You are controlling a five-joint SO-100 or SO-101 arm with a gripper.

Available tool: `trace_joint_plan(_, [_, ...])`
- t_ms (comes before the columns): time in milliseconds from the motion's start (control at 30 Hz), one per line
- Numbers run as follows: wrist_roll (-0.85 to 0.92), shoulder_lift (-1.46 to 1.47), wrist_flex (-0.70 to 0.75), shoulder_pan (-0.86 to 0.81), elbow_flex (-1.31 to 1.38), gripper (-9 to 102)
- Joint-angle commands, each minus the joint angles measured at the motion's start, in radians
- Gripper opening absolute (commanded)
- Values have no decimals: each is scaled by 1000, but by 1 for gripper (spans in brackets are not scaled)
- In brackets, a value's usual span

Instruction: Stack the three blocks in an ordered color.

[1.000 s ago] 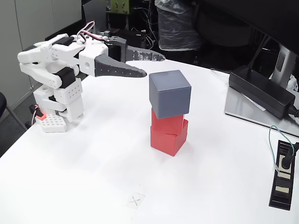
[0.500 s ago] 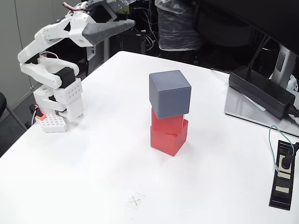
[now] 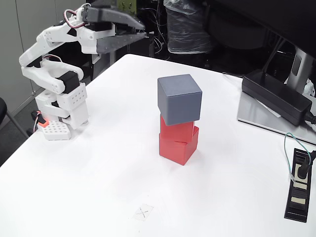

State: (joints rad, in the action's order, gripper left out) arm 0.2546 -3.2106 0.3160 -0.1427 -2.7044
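White counter point(image 3: 98, 187) fills most of the frame, with a cluttered, dark lab background along the top edge. At the frame's centre stands the stack: a red block point(image 3: 177, 144) flat on the counter, a second red block point(image 3: 176, 130) on it, turned a little so their edges do not line up, and the grey block point(image 3: 179, 98) on top, overhanging the red one beneath it toward the right of the frame. All three touch in one column, so I judge the stacking itself done.

My hand point(image 3: 143, 29) is in the upper left of the frame, raised high above the counter's far edge and well apart from the stack. Its jaws are shut, and nothing is in them. My base point(image 3: 61, 111) sits at the left edge of the counter.

From my hand the stack lies down and to the right in the frame, nearer the camera, its long axis upright. That is what any further move turns on: the column is tall and a bit crooked, so I would judge a sideways sweep at block height to be the risk, and keeping high and clear the safe course.

At the right of the frame lie a black power brick point(image 3: 276, 96) and a power strip point(image 3: 298, 190), both well apart from the stack.
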Motion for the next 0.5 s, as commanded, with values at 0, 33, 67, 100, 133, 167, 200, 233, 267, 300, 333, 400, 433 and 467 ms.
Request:
trace_joint_plan(0, [-109, -8, 67, -2, -9, 0])
trace_joint_plan(33, [-140, -8, 92, -2, -15, 0])
trace_joint_plan(67, [-166, -8, 115, 0, -20, 0])
trace_joint_plan(100, [-192, -8, 135, 0, -28, 0])
trace_joint_plan(133, [-218, -8, 156, 2, -37, 0])
trace_joint_plan(167, [-239, -8, 175, 3, -48, 0])
trace_joint_plan(200, [-258, -8, 192, 6, -60, 0])
trace_joint_plan(233, [-275, -8, 206, 11, -75, 0])
trace_joint_plan(267, [-287, -8, 219, 11, -91, 0])
trace_joint_plan(300, [-293, -8, 230, 12, -107, 1])
trace_joint_plan(333, [-304, -8, 238, 12, -124, 1])
trace_joint_plan(400, [-302, -8, 244, 12, -160, 1])
trace_joint_plan(433, [-302, -8, 244, 12, -175, 1])
trace_joint_plan(467, [-302, -8, 244, 12, -192, 1])
